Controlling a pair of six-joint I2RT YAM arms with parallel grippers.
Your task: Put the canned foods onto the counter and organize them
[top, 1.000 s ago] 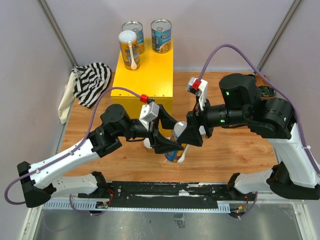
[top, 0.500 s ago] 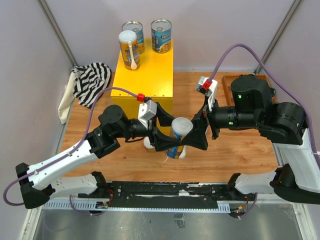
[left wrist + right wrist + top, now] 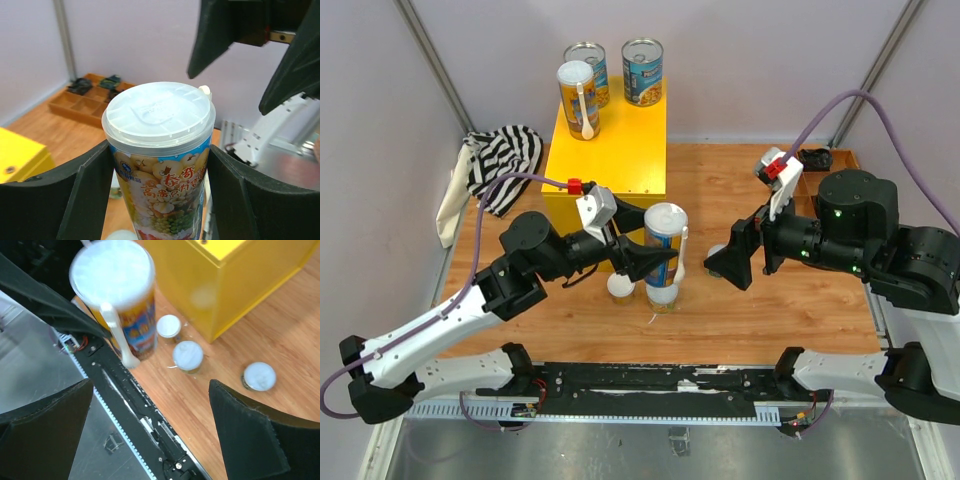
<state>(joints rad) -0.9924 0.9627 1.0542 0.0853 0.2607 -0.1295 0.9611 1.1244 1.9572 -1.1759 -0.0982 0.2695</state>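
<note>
Here, close to the arm bases, the left gripper (image 3: pixel 653 264) was pinching a tall can (image 3: pixel 159 116), one black finger pressed against each side of its printed label, just below the white plastic lid. The can stood upright, with a white spoon (image 3: pixel 117 335) fixed down its side; whether its base touched the table (image 3: pixel 790 300) could not be told. Around its foot, three short cans (image 3: pixel 188 355) with white lids sat on the wood. Two were close to the tall can and the third was farther off, and all were apart from one another. To the right, the right gripper (image 3: pixel 728 262) hung with its fingers spread wide, holding nothing and well clear of the tall can. Beyond these stood the counter (image 3: pixel 610 160), a bright yellow box on the far part of the table, with the short cans just in front of its near face. Three cans stood on its top towards the back edge. An orange can (image 3: pixel 577 100) with a white lid and a spoon on its side was at the left. Two blue cans (image 3: pixel 643 72) with silver tops were behind and to the right of it. A striped cloth (image 3: pixel 502 165) lay left of the counter, and a wooden tray (image 3: pixel 85 102) sat at the far right of the table.
</note>
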